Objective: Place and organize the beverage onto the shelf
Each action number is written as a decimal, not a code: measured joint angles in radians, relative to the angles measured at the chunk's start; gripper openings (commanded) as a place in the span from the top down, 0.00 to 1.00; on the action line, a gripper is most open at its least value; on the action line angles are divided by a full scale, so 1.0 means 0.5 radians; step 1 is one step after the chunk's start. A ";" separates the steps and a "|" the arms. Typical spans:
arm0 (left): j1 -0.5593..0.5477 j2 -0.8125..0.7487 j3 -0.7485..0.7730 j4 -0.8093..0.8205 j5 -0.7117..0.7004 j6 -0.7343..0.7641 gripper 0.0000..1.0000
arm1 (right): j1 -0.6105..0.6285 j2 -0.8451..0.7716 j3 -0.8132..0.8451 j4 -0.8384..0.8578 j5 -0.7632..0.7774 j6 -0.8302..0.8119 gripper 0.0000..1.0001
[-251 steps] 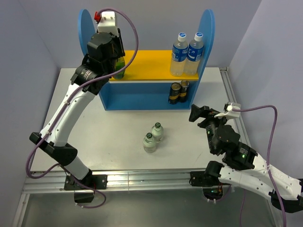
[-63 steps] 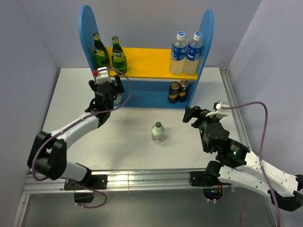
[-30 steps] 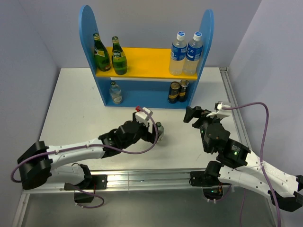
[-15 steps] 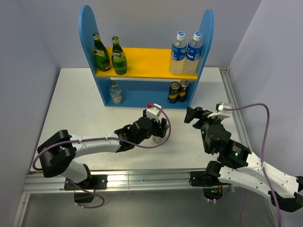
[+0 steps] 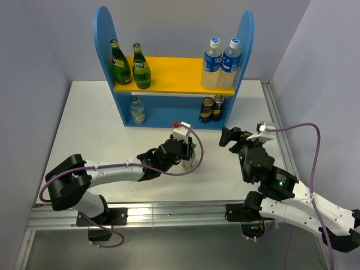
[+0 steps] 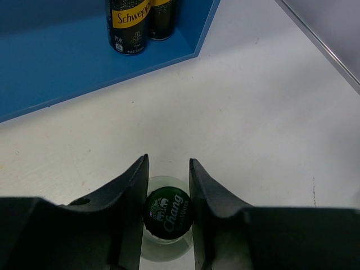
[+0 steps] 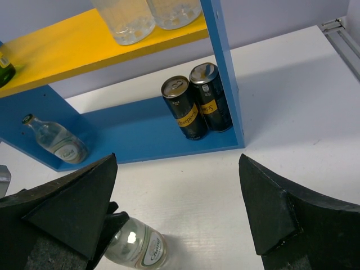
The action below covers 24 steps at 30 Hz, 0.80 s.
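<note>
One beverage, a small clear soda-water bottle [image 5: 188, 163] with a dark green Chang cap [image 6: 167, 212], stands upright on the white table in front of the shelf [image 5: 174, 74]. My left gripper [image 5: 188, 153] reaches over it, and in the left wrist view the left gripper [image 6: 168, 164] is shut on the cap, both fingers pressed against its sides. In the right wrist view the same bottle [image 7: 140, 248] shows at the lower left. My right gripper [image 5: 228, 136] hovers right of the bottle, and in its own view the right gripper [image 7: 177, 160] is wide open and holds nothing.
The shelf's yellow board carries two green bottles [image 5: 139, 66] at the left and two water bottles [image 5: 220, 63] at the right. The blue base [image 7: 140, 135] holds a small clear bottle [image 5: 136, 109] and two black cans [image 5: 211, 109]. Grey walls close in on three sides.
The left arm swung from the shelf's lower level to the bottle on the table. Its fingers have closed on the cap over the last second. The right arm has stayed still.
</note>
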 measured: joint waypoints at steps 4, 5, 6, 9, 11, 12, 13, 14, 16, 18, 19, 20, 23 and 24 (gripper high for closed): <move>-0.014 0.018 0.028 -0.026 -0.072 -0.008 1.00 | 0.000 0.000 0.000 0.000 0.000 0.001 0.05; -0.020 0.018 0.033 -0.040 -0.112 -0.009 1.00 | 0.000 0.000 0.000 0.000 0.000 0.001 0.05; -0.025 0.018 0.039 -0.054 -0.150 -0.005 1.00 | 0.000 0.000 0.000 0.000 0.000 0.001 0.05; -0.014 0.018 0.080 -0.151 -0.249 0.031 1.00 | 0.000 -0.001 0.000 0.000 0.000 0.001 0.05; 0.024 0.018 0.112 -0.218 -0.274 0.064 1.00 | 0.000 -0.002 0.000 0.000 0.000 0.001 0.05; 0.053 0.018 0.127 -0.248 -0.282 0.082 1.00 | 0.000 -0.002 0.000 0.000 0.000 0.001 0.05; 0.094 0.018 0.140 -0.275 -0.284 0.104 1.00 | 0.000 -0.002 0.000 0.000 0.000 0.001 0.05; 0.135 0.018 0.154 -0.298 -0.288 0.129 1.00 | 0.000 -0.002 0.000 -0.001 0.000 0.001 0.05; 0.214 0.018 0.178 -0.325 -0.292 0.169 1.00 | 0.000 -0.002 0.000 0.000 0.000 0.001 0.05; 0.307 0.021 0.208 -0.333 -0.294 0.211 1.00 | 0.000 -0.002 0.000 0.000 0.000 0.001 0.05; 0.359 0.027 0.229 -0.328 -0.292 0.231 1.00 | 0.000 -0.002 0.000 0.000 0.000 0.001 0.05; 0.415 0.037 0.254 -0.318 -0.291 0.249 1.00 | 0.000 -0.002 0.000 0.000 0.000 0.001 0.05; 0.573 0.076 0.303 -0.249 -0.285 0.293 1.00 | 0.000 -0.002 0.000 0.000 -0.001 0.000 0.05; 0.632 0.101 0.321 -0.217 -0.285 0.307 1.00 | 0.000 -0.002 0.000 0.000 0.000 0.000 0.05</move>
